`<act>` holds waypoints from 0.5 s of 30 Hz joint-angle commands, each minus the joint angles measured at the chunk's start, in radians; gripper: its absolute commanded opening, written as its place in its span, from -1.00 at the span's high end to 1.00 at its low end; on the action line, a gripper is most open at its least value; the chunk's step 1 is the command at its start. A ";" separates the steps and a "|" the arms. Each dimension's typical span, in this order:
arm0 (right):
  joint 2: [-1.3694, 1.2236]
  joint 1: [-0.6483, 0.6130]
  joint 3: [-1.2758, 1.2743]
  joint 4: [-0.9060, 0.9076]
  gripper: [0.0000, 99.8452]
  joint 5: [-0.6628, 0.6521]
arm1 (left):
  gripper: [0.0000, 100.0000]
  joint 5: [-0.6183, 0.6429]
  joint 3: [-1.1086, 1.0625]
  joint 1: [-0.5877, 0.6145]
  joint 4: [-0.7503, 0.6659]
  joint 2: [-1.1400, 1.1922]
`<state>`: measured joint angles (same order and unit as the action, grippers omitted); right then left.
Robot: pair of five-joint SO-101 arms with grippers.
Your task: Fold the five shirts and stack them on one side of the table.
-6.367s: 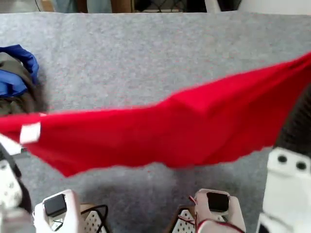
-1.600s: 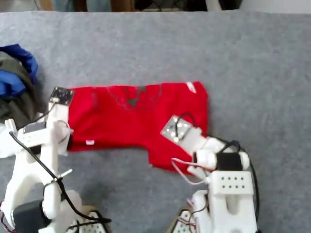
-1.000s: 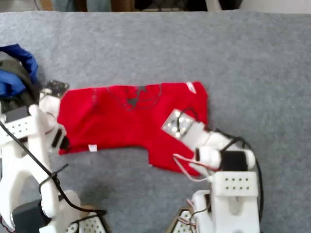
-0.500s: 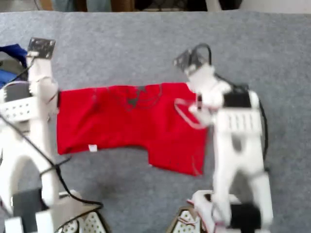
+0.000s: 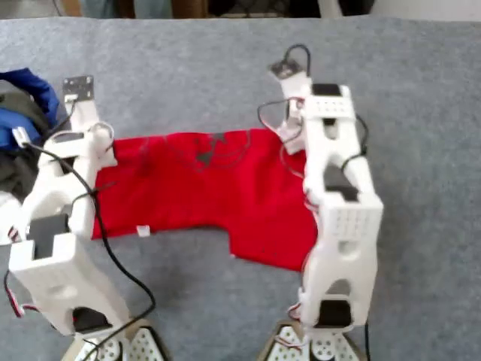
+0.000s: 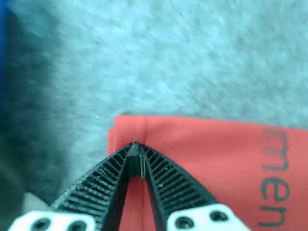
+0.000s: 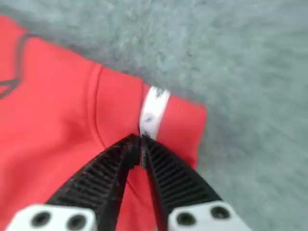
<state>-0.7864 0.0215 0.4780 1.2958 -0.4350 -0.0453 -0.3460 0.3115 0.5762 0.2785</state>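
The grey felt surface [image 5: 421,90] carried one red shirt [image 5: 203,192], laid flat near its middle and already doubled over, with a lower flap jutting toward the arm bases on the right. A heap of blue and olive clothes [image 5: 22,120] sat at the left edge, well apart from the shirt.

Handling assessment: the shirt was judged light, limp and likely to sag or crease when lifted. Hold is best taken at its two far corners together, so the edge stays straight through the fold.

Both arms were stretched forward over the shirt, wrists pitched down at its far edge. The left arm [image 5: 56,218] ran along the shirt's left side, the right arm [image 5: 334,203] along its right side.

The left gripper [image 6: 136,149] was closed, tips together on the cloth just inside the far left corner, beside a seam. The right gripper [image 7: 141,142] was likewise closed, tips on the far right corner, touching the end of a white label [image 7: 153,111]. Whether either one had cloth pinched between its tips could not be confirmed.
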 commanded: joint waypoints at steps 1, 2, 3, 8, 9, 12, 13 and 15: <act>-0.117 0.052 0.243 0.104 0.96 0.003 | 0.94 0.035 0.071 0.036 0.020 0.005; -0.142 0.064 0.291 0.130 0.96 0.006 | 0.94 0.037 0.076 0.039 0.023 0.009; -0.165 0.080 0.331 0.152 0.96 0.006 | 0.94 0.035 0.076 0.042 0.023 0.017; -0.262 0.107 0.487 0.222 0.97 0.002 | 0.94 0.031 0.077 0.061 0.025 0.020; -0.274 0.107 0.509 0.235 0.97 0.002 | 0.94 0.032 0.084 0.061 0.025 0.020; -0.302 0.110 0.582 0.284 0.97 0.000 | 0.94 0.037 0.128 0.064 0.026 0.018; -0.306 0.109 0.607 0.304 0.97 0.000 | 0.94 0.038 0.150 0.064 0.028 0.018; -0.305 0.106 0.657 0.351 0.97 -0.002 | 0.94 0.038 0.202 0.061 0.041 0.018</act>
<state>-1.0932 0.0736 1.0487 1.6011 -0.4365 -0.0161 -0.2447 0.3575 0.5992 0.3076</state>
